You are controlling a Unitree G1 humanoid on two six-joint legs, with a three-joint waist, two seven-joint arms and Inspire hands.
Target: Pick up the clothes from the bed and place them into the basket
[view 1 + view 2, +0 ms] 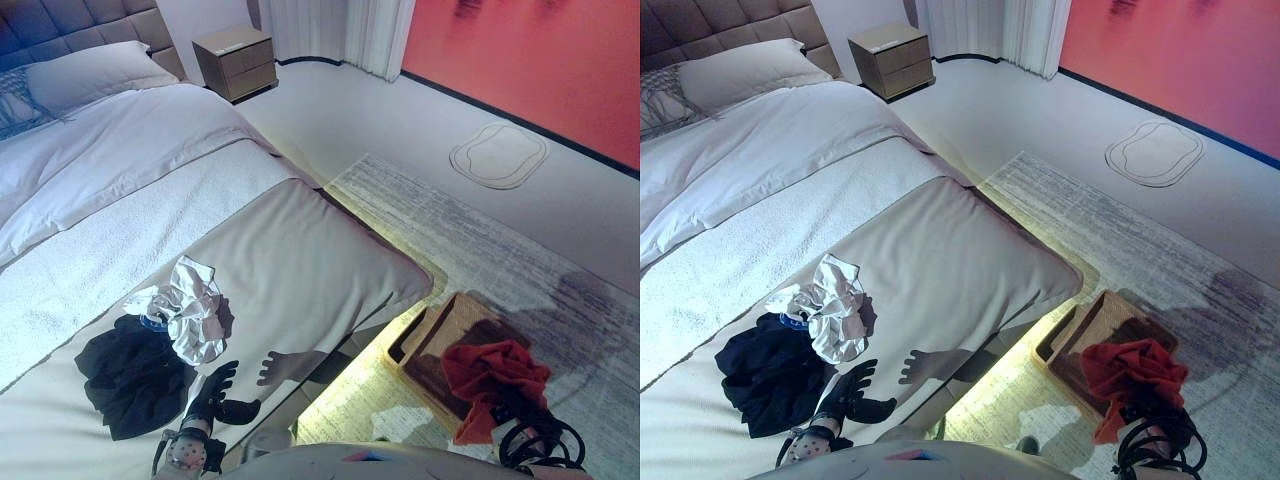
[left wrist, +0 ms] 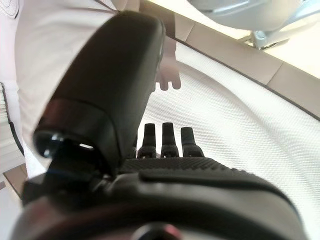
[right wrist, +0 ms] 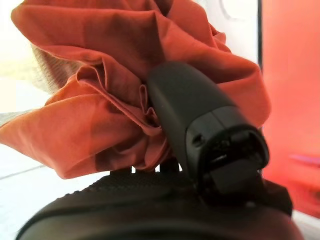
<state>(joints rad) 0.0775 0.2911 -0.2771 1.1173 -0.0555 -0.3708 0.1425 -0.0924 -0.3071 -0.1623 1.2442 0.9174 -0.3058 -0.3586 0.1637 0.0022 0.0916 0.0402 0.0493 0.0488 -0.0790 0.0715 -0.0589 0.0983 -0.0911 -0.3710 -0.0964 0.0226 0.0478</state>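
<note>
A red garment (image 1: pixel 497 372) is bunched in my right hand (image 1: pixel 1148 428), whose thumb (image 3: pixel 190 130) and fingers are curled round the cloth (image 3: pixel 120 100). It hangs over the near edge of the brown basket (image 1: pixel 455 322) on the rug. On the bed's foot lie a black garment (image 1: pixel 130 375) and a white crumpled one (image 1: pixel 192 308) beside it. My left hand (image 1: pixel 215 395) hovers open just right of the black garment, its fingers (image 2: pixel 167 140) straight above the bedcover and holding nothing.
The bed (image 1: pixel 290 255) takes up the left side, with a pillow (image 1: pixel 90 72) at its head. A bedside cabinet (image 1: pixel 236 62) stands beyond. A grey rug (image 1: pixel 470 240) covers the floor to the right, and a red wall (image 1: pixel 540 50) is behind.
</note>
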